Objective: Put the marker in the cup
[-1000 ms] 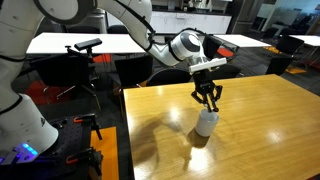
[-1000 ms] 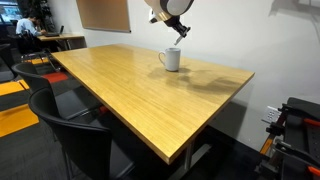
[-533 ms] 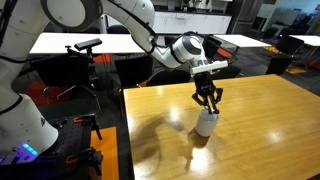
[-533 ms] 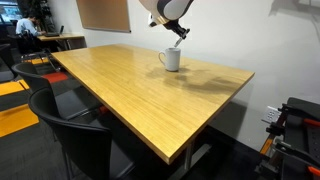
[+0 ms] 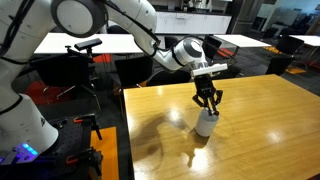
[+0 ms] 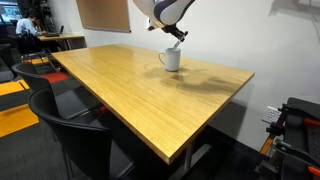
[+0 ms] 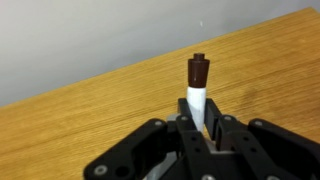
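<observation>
Directly above the plain white cylindrical cup (image 5: 206, 124) on the wooden tabletop (image 5: 270, 120), the black two-fingered gripper (image 5: 207, 100) pinched the thin white-barrelled, dark-capped marker (image 7: 198, 85), its long axis at a steep slant, cap aimed down at the cup's mouth.

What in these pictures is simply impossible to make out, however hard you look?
- The marker: clear in the wrist view, gripped by the claw. In one exterior view it is too small and lost among the claw's fingers.
- The cup: its inside is hidden in an exterior view, where the claw hangs over its mouth. The cup shows only partly in the wrist view.
- Whether the marker's end has reached the cup's rim: cannot tell.
</observation>
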### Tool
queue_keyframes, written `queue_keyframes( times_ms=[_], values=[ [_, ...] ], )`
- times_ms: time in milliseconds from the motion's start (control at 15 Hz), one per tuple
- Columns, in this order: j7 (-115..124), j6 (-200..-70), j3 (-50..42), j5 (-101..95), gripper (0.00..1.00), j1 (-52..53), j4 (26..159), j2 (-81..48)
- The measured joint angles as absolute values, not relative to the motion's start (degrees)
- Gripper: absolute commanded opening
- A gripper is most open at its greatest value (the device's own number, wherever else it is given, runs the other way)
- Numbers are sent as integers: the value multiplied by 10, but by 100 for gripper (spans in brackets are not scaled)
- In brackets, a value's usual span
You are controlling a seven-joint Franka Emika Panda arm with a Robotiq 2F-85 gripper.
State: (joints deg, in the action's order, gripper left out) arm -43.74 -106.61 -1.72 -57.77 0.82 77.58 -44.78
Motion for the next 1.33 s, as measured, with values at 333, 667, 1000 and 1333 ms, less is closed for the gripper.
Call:
queue_keyframes(
  times_ms=[333,667,1000,1333],
  values=[
    [-437,-1066,-17,-578,47,12,757,-463],
    [-437,-1066,-17,-577,83,14,747,-466],
    [-436,-1064,-19,-577,100,14,742,-461],
    [-414,-1064,-26,-577,100,13,756,-424]
  ],
)
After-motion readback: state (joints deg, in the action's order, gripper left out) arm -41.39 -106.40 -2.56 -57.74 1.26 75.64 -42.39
